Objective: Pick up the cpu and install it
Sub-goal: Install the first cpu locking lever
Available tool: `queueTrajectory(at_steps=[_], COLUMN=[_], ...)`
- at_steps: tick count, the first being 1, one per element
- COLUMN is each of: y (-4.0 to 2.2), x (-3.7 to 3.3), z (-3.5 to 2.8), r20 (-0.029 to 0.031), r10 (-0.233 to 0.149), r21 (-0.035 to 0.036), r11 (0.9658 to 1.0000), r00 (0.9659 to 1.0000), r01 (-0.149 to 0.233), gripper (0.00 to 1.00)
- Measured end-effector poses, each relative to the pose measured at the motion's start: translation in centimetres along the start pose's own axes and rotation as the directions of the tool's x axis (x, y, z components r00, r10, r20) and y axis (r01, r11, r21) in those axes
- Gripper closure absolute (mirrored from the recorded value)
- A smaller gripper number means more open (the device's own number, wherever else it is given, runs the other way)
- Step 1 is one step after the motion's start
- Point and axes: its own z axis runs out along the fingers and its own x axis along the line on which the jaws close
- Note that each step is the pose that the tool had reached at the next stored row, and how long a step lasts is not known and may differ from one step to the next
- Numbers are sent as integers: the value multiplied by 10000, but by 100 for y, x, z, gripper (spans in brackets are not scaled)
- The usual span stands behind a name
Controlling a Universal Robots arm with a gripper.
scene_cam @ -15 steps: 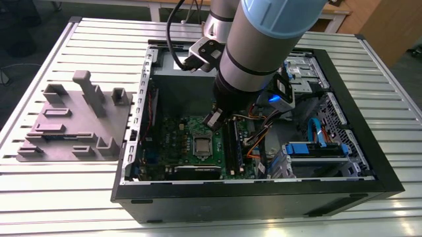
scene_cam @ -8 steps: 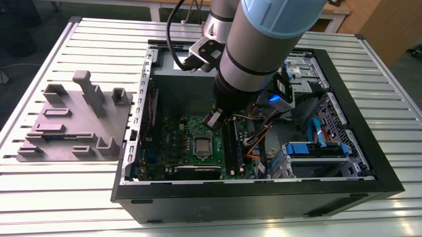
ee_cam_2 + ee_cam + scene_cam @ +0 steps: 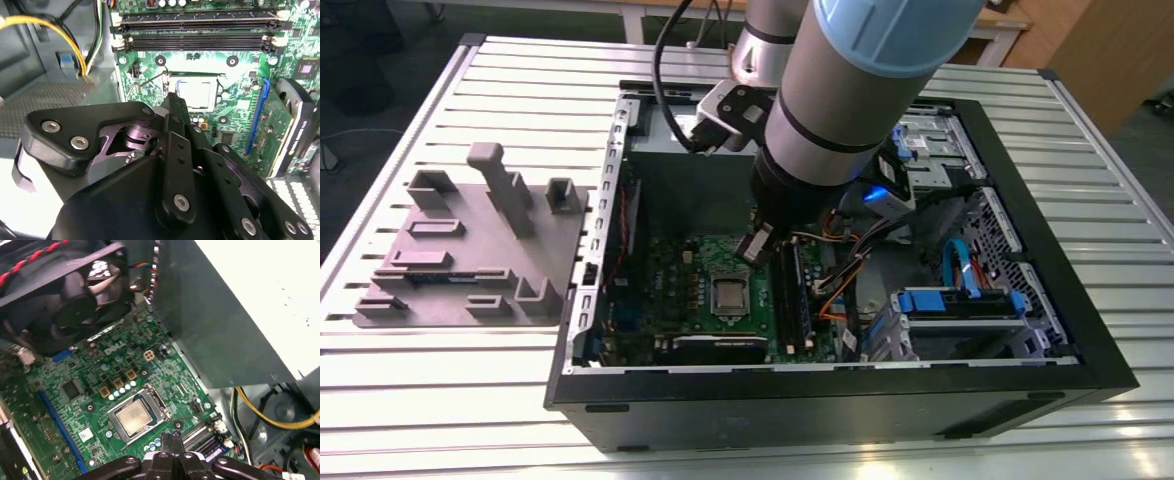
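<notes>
Arm (image 3: pixel 854 100) slants down, closed jaws near cpu (image 3: pixel 134 417)

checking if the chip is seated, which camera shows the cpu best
The first wrist view: the cpu lies in the socket, its metal top and edges plain. In the second wrist view glare washes the cpu out. The exterior view shows the cpu as a small square on the green board.
</notes>
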Motion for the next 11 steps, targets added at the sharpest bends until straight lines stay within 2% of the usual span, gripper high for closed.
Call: queueTrajectory(at_steps=[1,2,4,6,7,8,11], y=[0,0,-1,-2,-1,-2,-1], x=[0,1,1,1,1,1,1], z=[2,3,5,8,9,9,10], r20=[-30,-33,40,152,180,176,85], r10=[-168,-265,-366,-412,-433,-498,-1018], r21=[-18,-6,131,324,373,379,318], r11=[9999,9996,9992,9986,9984,9981,9943], r00=[9999,9996,9993,9990,9989,9986,9948], r01=[168,265,366,407,426,492,1015], gripper=[90,90,90,90,90,90,90])
